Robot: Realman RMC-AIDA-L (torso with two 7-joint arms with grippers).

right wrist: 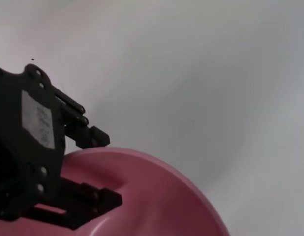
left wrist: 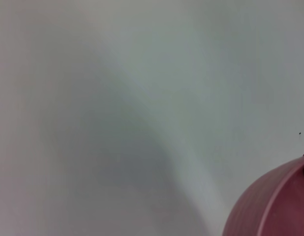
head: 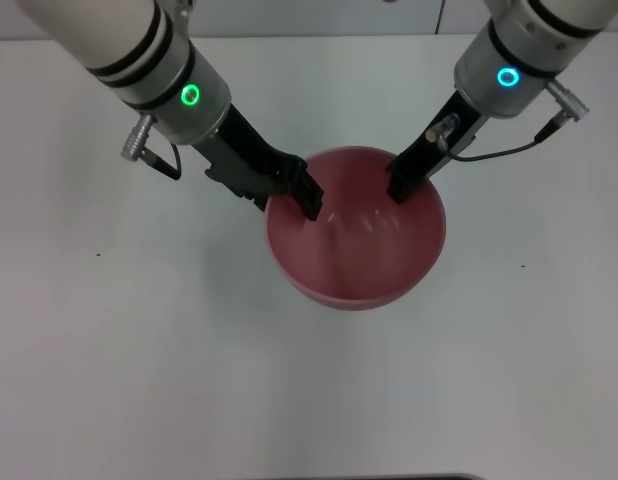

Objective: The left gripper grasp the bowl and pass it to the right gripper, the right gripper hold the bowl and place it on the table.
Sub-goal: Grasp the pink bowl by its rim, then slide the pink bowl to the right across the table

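Claws: left claw (head: 307, 197) is opening, right claw (head: 401, 187) clamps my pink bowl (head: 369, 262) rim, frame centre; light, rigid, slick plastic, thin-rim hold only.

In the left wrist view only a small piece of the bowl (left wrist: 275, 204) shows, cut by the edge. The right end effector (head: 401, 187) tips grip the bowl's rim. Both arms run off the top.

Head view looks down from above; both wrist views sit close, sharing the bowl (head: 356, 228).
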